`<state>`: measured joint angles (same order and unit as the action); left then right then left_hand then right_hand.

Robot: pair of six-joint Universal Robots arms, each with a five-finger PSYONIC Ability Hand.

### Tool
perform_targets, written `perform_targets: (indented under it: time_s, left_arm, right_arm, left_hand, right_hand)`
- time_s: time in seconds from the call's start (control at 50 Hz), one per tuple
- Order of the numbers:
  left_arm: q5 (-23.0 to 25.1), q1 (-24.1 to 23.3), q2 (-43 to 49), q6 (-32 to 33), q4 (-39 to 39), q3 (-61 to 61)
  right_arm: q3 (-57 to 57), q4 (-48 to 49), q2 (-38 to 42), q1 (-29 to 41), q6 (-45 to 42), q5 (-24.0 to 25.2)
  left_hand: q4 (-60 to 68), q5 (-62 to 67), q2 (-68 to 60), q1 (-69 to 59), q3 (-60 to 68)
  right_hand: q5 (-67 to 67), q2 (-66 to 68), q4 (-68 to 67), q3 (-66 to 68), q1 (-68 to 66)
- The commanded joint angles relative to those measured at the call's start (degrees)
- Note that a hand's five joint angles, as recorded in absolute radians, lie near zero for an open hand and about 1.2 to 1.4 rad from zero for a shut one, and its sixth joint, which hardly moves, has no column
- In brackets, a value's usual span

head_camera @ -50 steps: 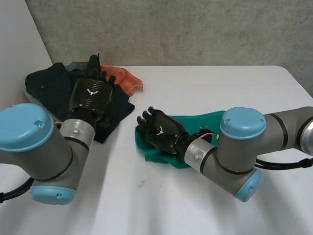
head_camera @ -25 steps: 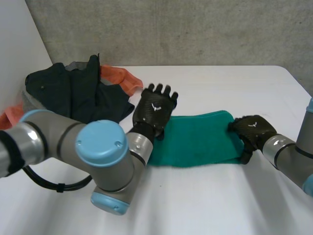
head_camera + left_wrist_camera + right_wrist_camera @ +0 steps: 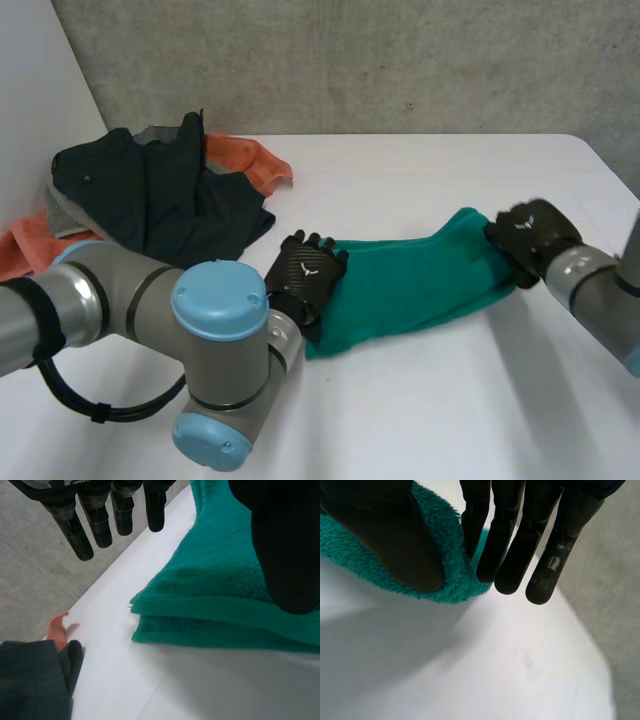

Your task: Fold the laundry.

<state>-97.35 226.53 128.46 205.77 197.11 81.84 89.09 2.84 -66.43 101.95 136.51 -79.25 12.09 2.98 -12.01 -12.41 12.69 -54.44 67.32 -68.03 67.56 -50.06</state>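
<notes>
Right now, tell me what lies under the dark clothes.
An orange cloth sticks out from under the dark clothes at two sides, beside a grey edge. The pile covers the rest, so whether it is one orange piece cannot be told.

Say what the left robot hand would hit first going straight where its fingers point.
Nothing close, it seems: the left robot hand, thumb on the green towel, points across bare white table toward the grey wall. The orange cloth lies off to one side; depth is unclear.
</notes>
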Motion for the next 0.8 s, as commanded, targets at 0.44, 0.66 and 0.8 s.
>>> perform_targets:
  time_s: [0.44,0.66,0.8]
  left_arm:
    - [-2.6,9.1,-15.7,-6.4,0.9,5.6]
    - [2.1,1.8,-8.9,-15.6,0.8,-3.9]
    - [4.0,1.1,-1.3,-17.0,-3.5,-8.7]
  right_arm:
    - [-13.6,1.7,9.9,24.3,11.1,1.4]
    - [-11.5,-2.8,2.4,12.8,35.9,2.7]
    - [-15.3,-6.2,7.6,12.4,35.9,5.2]
  left_hand:
    - [-1.7,-2.6,1.6,2.0,-2.3]
    - [-0.5,-1.4,0.5,0.9,-1.1]
    - [0.1,-0.7,-0.2,0.2,-0.5]
  right_hand:
    - [54.4,-57.3,58.0,-57.6,40.1]
    - [54.4,-57.3,58.0,-57.6,40.1]
    - [54.4,-57.3,58.0,-57.6,40.1]
